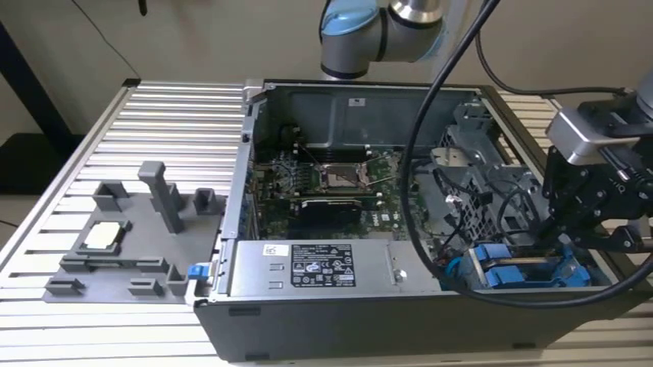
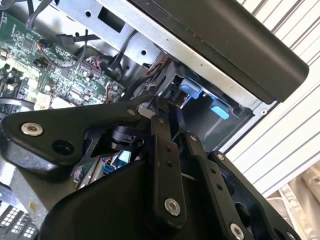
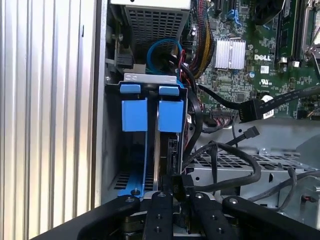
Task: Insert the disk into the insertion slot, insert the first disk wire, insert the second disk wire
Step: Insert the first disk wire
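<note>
The disk (image 3: 162,145) stands edge-on inside the insertion slot (image 3: 112,150), and the blue tabs of its carrier (image 3: 171,115) show at the slot's mouth. In the exterior view the blue carrier (image 1: 521,271) sits in the case's near corner, on the exterior view's right. My gripper (image 1: 576,237) hangs just above it. In the first wrist view my gripper (image 3: 179,192) is shut on a small black wire connector (image 3: 180,181) held at the disk's end, with its black cable looping away. The second wrist view shows my gripper (image 2: 172,117) close to the blue tabs (image 2: 190,90).
A loose thin black wire connector (image 3: 250,132) and a wider black connector (image 3: 250,107) hang beside the bay. The grey power-supply box (image 1: 316,267), motherboard (image 1: 326,183) and perforated cage (image 3: 155,22) crowd the open case. A grey fixture tray (image 1: 133,245) lies on the exterior view's left.
</note>
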`<state>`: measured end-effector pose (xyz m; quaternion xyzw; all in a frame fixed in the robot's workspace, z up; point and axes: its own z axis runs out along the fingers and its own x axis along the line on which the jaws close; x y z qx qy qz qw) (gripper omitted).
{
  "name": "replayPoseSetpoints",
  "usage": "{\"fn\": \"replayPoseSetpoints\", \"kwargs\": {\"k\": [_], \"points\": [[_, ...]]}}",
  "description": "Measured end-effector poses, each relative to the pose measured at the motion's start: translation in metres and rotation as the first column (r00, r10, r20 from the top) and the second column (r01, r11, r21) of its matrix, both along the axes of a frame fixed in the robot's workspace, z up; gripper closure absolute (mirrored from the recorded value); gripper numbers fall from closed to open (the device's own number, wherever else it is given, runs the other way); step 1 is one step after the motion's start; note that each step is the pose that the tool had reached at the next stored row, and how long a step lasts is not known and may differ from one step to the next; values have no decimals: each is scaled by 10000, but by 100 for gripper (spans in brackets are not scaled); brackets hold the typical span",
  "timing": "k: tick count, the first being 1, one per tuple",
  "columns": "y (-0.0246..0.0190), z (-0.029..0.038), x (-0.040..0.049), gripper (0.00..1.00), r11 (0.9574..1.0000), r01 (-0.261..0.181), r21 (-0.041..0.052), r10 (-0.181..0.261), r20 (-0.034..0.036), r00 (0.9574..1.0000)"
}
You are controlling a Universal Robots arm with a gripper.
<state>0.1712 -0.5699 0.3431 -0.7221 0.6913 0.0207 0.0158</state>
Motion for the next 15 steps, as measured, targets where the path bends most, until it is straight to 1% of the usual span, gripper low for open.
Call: {"fn": "replayPoseSetpoints", "kwargs": {"k": [6,15], "points": [[-4,-7,0,81,10000,15,2,-15,0,10000],[-4,-25,9,81,10000,15,52,-15,2,10000]]}}
